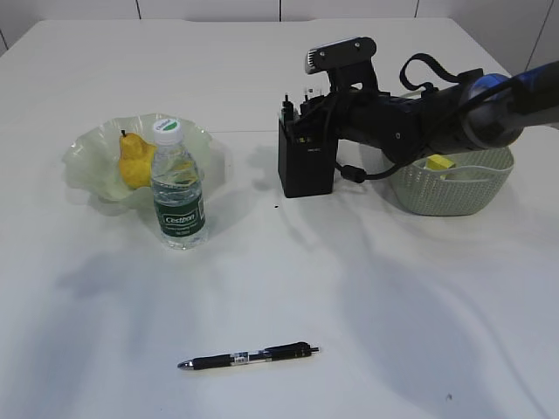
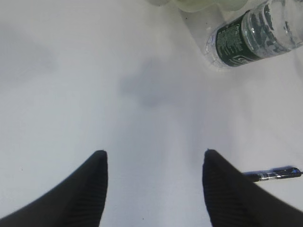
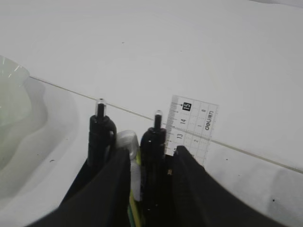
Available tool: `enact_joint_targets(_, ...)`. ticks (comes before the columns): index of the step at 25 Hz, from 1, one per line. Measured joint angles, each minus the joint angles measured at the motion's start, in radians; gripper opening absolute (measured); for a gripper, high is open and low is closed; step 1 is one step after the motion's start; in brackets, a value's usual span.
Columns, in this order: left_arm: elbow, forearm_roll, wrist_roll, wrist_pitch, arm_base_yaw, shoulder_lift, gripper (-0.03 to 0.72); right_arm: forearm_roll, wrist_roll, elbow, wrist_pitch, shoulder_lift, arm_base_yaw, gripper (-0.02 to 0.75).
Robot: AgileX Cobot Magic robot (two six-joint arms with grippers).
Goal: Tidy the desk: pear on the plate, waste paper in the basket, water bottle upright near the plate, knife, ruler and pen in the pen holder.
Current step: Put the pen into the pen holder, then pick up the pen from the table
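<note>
A: Still loose on the table (image 1: 96, 349) — only the pen (image 1: 249, 357), lying flat toward 6 o'clock, tip pointing to 9; pear (image 1: 134, 161) already on the plate (image 1: 80, 157), bottle (image 1: 178, 186) upright just beside the plate at its 5 o'clock.

B: Right gripper (image 3: 150, 189) over the pen holder (image 1: 305, 164); fingers (image 3: 113, 189) only slightly apart, closed in around a black pen-like stick in the holder — gripped or just released, cannot tell; ruler (image 3: 194, 125) standing in there too.

A: Left gripper (image 2: 155, 163) wide open, holding nothing, hovering above bare table; pen at its 3 o'clock, bottle up at 1.

B: Probably light, stiff, smooth and thin; likely to roll or skid if nudged from one side; best pinched across the barrel near the middle, by the rubber grip, fingers set square to its length.

A: Plenty of open room around it; nothing near at any hour; table edge somewhere past 6, not in view; only tight spot later — the crowded holder mouth, with basket (image 1: 454, 186) close at its 3 o'clock.
</note>
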State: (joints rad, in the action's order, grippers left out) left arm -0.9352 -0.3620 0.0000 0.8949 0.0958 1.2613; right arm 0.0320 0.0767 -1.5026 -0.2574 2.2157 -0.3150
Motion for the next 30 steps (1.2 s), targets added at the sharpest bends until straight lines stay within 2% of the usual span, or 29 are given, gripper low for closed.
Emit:
enact_joint_targets(7,0.0,0.0,0.0,0.0,0.0,0.0,0.447,0.0,-0.037,0.0,0.017,-0.01,0.0,0.235)
enact_joint_targets(12,0.0,0.0,0.0,0.0,0.0,0.0,0.447,0.003,-0.061,0.0,0.182,-0.109,0.0,0.237)
enact_joint_targets(21,0.0,0.0,0.0,0.0,0.0,0.0,0.447,0.026,-0.061,0.0,0.778,-0.379,0.0,0.237)
enact_joint_targets(27,0.0,0.0,0.0,-0.009,0.0,0.0,0.447,0.024,0.019,0.0,1.227,-0.468,0.0,0.237)
enact_joint_targets(30,0.0,-0.003,0.0,-0.035,0.0,0.0,0.447,0.024,0.075,0.0,1.392,-0.476,0.0,0.237)
